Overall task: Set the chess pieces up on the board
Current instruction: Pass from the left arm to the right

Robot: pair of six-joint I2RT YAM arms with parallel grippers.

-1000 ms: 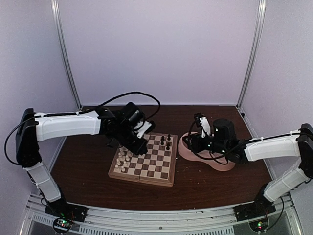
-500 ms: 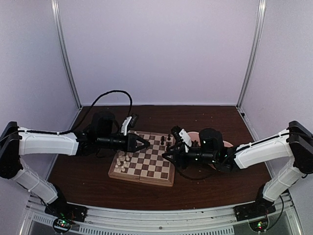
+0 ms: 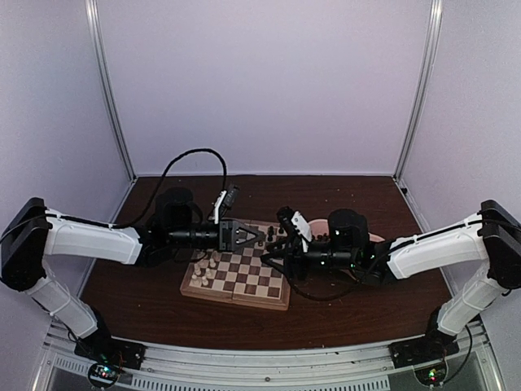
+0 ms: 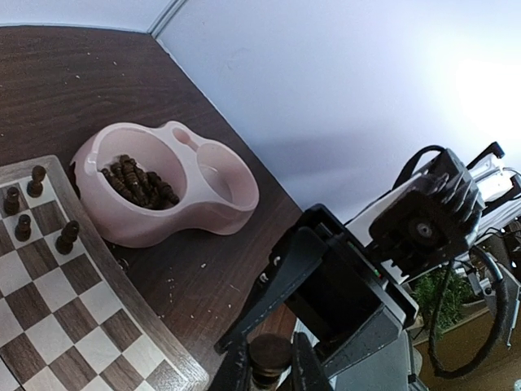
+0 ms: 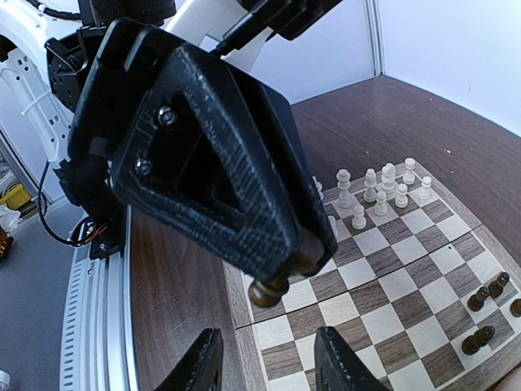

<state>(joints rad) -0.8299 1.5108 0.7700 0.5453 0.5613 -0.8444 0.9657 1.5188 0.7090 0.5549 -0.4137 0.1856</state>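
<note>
Above the board (image 3: 244, 287), the left pincer (image 4: 270, 375) was clenched on a dark chess piece (image 5: 268, 290), facing the released right pincer (image 5: 273, 362). A handover seemed underway; next, the right pincer had to close squarely on that piece.

Soft, even light fills the top view, with weak shadows on the counter (image 3: 138, 281). White glare washes the left wrist view's right side. The board (image 5: 391, 269) looks sharp; close jaws seem blurry.
</note>
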